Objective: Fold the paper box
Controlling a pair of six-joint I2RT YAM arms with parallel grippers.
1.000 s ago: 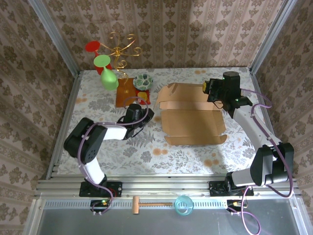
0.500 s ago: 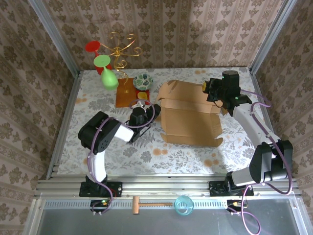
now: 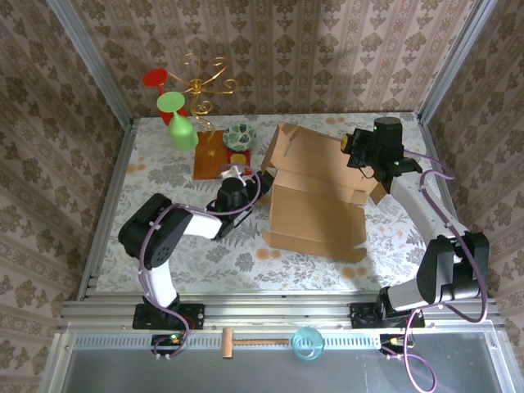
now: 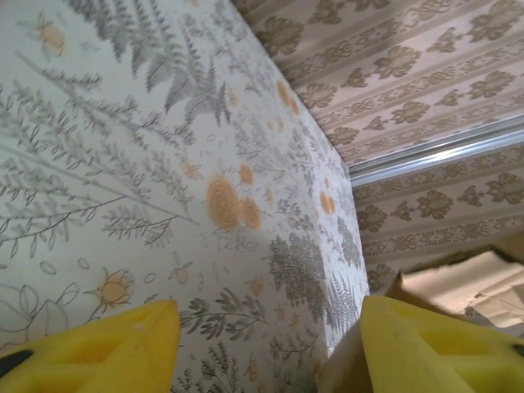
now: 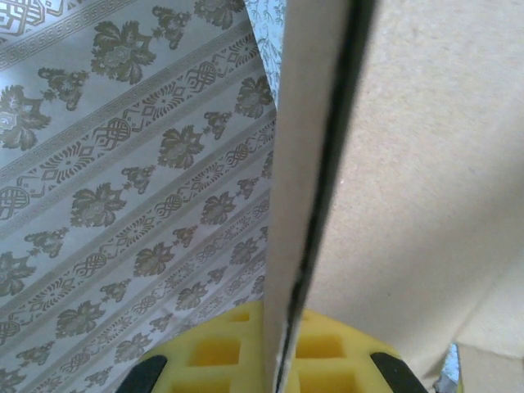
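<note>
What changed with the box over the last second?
The paper box had its far panel and left flap swing up from nearly flat, and it twisted clockwise, near edge sliding closer. The left tool spread its jaws beside the box's left edge. The right tool stays clamped on the far right edge; wooden board and bowl unmoved.

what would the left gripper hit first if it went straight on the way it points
Probably the paper box: its edge sits by one finger of the left gripper; depth is unclear.
</note>
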